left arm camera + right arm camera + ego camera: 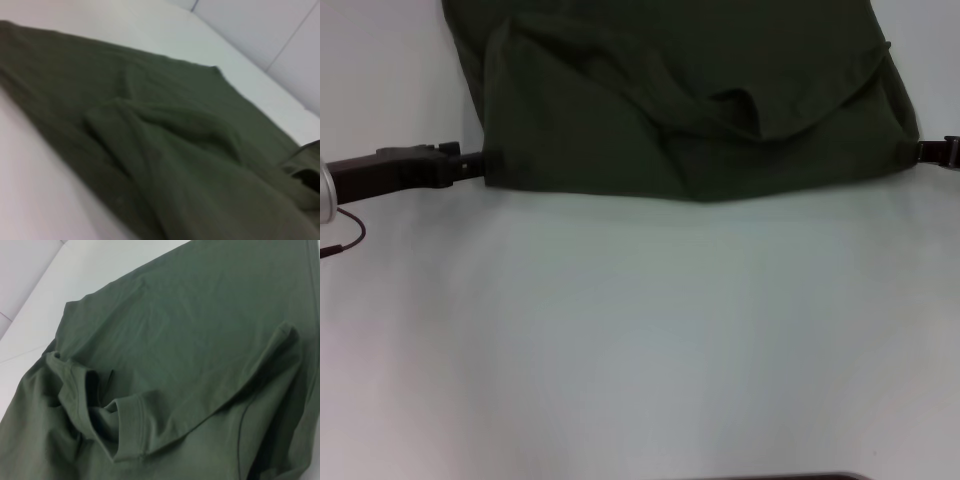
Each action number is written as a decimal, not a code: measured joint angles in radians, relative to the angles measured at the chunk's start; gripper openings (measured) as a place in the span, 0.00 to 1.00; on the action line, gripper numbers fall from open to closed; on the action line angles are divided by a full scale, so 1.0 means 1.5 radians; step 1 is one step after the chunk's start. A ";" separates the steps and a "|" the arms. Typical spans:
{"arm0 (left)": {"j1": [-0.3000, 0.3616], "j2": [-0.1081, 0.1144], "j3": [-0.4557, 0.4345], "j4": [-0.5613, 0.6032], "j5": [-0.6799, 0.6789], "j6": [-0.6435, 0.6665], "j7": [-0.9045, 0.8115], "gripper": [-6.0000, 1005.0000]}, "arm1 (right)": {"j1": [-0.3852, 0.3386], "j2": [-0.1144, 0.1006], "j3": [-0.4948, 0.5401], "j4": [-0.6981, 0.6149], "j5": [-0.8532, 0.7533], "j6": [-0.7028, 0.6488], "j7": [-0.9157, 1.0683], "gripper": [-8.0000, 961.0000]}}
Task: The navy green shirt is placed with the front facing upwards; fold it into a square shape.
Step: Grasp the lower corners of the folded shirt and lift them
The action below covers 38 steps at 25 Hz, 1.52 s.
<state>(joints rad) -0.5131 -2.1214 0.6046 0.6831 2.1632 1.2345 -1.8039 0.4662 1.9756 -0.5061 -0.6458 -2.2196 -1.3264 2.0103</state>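
The white table (640, 340) carries the navy green shirt (690, 110) at its far side, the near edge doubled over itself mid-fold. The left gripper (478, 165) and right gripper (925, 150) sit at its lower corners; the right jaws pinch cloth; whether the left jaws do, I cannot tell. Next likely calls for carrying the fold evenly across.
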 joint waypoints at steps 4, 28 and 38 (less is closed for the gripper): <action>-0.004 -0.004 0.021 -0.012 0.007 -0.037 0.002 0.81 | 0.001 0.001 0.000 0.000 0.000 0.000 0.000 0.04; -0.027 -0.015 0.072 -0.022 0.000 -0.050 0.003 0.71 | 0.002 0.001 0.000 0.000 0.000 0.000 0.003 0.05; -0.034 -0.011 0.079 -0.026 0.007 -0.050 -0.007 0.50 | 0.004 0.000 0.000 0.000 0.000 -0.001 0.003 0.05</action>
<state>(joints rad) -0.5644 -2.1376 0.7232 0.6446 2.1741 1.1601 -1.8147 0.4720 1.9760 -0.5062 -0.6458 -2.2197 -1.3284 2.0152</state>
